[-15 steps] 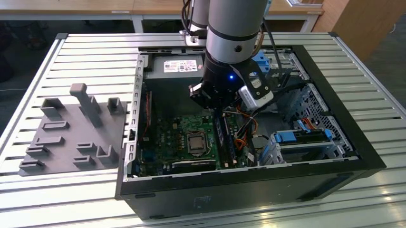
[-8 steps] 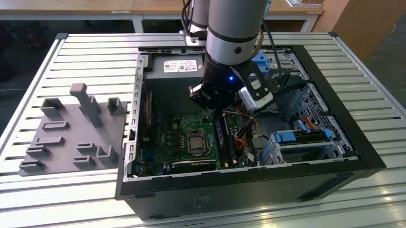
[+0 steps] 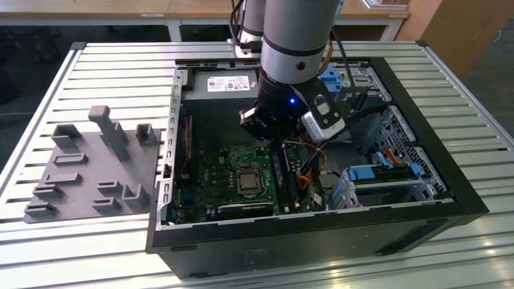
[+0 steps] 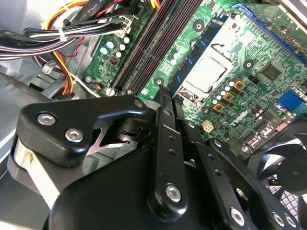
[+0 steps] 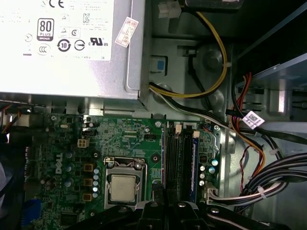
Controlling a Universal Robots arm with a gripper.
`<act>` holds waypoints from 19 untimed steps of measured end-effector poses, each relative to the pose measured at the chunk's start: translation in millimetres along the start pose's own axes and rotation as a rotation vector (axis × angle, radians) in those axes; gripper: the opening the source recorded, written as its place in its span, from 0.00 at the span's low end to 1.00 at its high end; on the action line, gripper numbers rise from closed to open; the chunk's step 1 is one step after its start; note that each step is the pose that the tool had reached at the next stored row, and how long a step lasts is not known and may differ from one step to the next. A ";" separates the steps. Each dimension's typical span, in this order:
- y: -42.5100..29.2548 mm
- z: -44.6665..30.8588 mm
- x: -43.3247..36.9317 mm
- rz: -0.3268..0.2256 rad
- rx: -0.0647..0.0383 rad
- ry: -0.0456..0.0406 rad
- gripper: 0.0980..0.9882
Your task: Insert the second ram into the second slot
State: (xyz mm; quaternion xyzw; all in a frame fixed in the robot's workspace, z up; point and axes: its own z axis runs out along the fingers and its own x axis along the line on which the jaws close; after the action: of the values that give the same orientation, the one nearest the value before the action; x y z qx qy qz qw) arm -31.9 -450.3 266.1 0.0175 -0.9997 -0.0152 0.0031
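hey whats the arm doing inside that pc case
The robot arm is reaching down into an open computer case on the slatted table, with its gripper right above the memory slots beside the processor socket on the green motherboard. A blue ram stick stands in one slot, seen in the first wrist view. A grey fixture block sits beside the case.

second ram [image 5: 195, 165] | blue stick | held upright in gripper above motherboard slots
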 end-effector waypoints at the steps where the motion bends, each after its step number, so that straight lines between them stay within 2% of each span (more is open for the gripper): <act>1: 0.0 0.3 0.0 0.000 0.000 0.0000 0.04; 19: -0.2 6.8 0.0 0.000 0.000 0.0000 0.04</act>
State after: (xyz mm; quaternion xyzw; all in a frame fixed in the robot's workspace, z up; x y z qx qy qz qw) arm -31.9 -450.3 259.3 0.0175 -0.9997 -0.0152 0.0031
